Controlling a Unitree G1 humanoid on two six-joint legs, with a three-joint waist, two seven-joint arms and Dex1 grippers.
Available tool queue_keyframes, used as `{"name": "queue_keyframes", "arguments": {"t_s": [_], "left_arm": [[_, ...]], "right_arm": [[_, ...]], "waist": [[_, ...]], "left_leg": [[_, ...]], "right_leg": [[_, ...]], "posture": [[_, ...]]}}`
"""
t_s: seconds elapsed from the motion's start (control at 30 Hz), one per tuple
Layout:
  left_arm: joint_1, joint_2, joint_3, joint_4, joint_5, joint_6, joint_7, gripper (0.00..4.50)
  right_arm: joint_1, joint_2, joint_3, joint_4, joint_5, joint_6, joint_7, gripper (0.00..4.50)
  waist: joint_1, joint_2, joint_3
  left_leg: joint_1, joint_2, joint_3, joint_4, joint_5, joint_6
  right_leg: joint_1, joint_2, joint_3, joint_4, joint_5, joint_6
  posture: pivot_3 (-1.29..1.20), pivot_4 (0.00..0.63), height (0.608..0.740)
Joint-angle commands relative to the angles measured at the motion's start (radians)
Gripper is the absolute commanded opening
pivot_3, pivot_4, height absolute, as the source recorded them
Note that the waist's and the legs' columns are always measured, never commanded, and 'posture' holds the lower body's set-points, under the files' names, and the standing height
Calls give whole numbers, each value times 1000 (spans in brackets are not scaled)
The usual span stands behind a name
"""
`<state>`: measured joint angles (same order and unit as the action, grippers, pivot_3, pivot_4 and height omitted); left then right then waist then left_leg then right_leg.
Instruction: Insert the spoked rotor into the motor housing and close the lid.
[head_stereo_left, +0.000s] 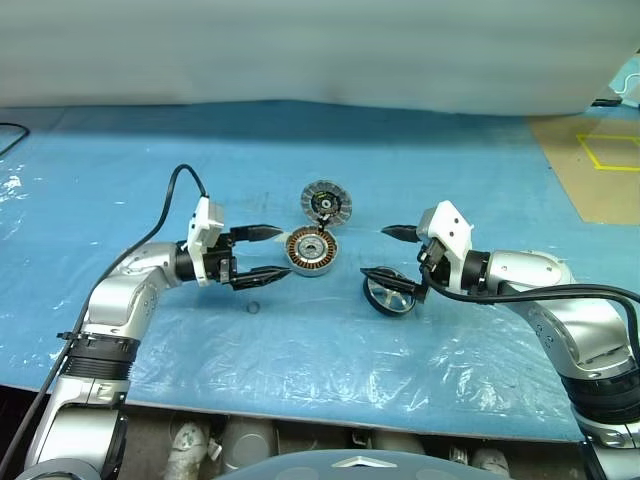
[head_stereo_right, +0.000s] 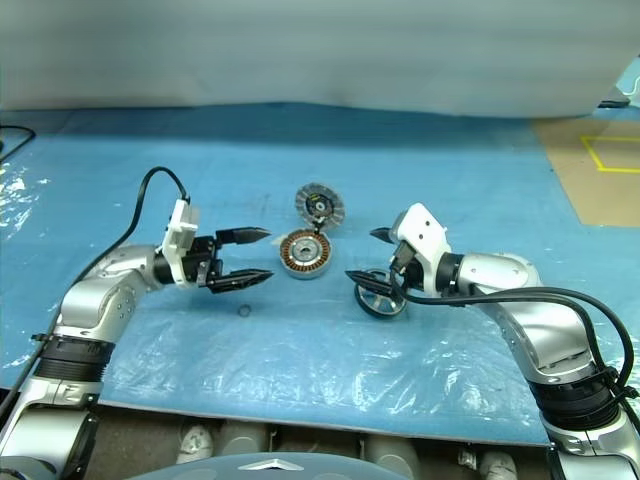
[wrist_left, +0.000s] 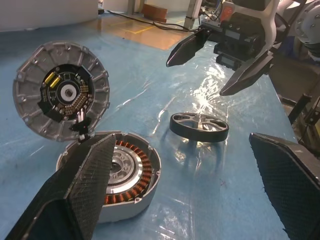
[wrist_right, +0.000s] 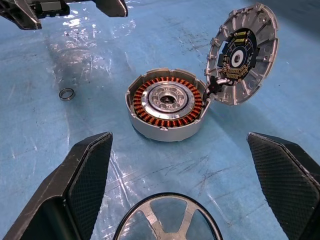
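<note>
Both grippers, left gripper (head_stereo_left: 268, 252) and right gripper (head_stereo_left: 388, 253), fingers wide, empty | spoked rotor (head_stereo_left: 391, 296) on blue sheet below right gripper, not inserted | motor housing (head_stereo_left: 309, 250) open, lid (head_stereo_left: 326, 202) raised | all steps remain

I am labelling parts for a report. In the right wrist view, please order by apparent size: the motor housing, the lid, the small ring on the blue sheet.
1. Motor housing, widest.
2. Lid, slightly smaller; it stands tilted, so unsure.
3. Small ring, clearly smallest.
</note>
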<state>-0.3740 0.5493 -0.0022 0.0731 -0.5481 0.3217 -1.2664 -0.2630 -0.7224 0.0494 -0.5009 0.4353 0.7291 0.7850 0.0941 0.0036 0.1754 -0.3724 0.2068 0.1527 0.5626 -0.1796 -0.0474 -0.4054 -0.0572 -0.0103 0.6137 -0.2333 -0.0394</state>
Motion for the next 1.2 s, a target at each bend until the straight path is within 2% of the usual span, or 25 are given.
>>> {"name": "queue_keyframes", "arguments": {"t_s": [0.03,1.2], "left_arm": [[6,4,26,-7,-15,-20,-18,4500],[20,-2,19,-65,-3,-29,56,4500]], "right_arm": [[-14,-14,-4,-42,13,-4,13,4477],[-55,-24,13,8,-17,-36,68,4477]], "waist": [[0,0,0],[0,0,0]], "left_leg": [[0,0,0,0,0,0],[1,0,0,2,0,0]], "right_leg": [[0,0,0,0,0,0],[0,0,0,3,0,0]], "posture": [[0,150,740],[0,150,740]]}}
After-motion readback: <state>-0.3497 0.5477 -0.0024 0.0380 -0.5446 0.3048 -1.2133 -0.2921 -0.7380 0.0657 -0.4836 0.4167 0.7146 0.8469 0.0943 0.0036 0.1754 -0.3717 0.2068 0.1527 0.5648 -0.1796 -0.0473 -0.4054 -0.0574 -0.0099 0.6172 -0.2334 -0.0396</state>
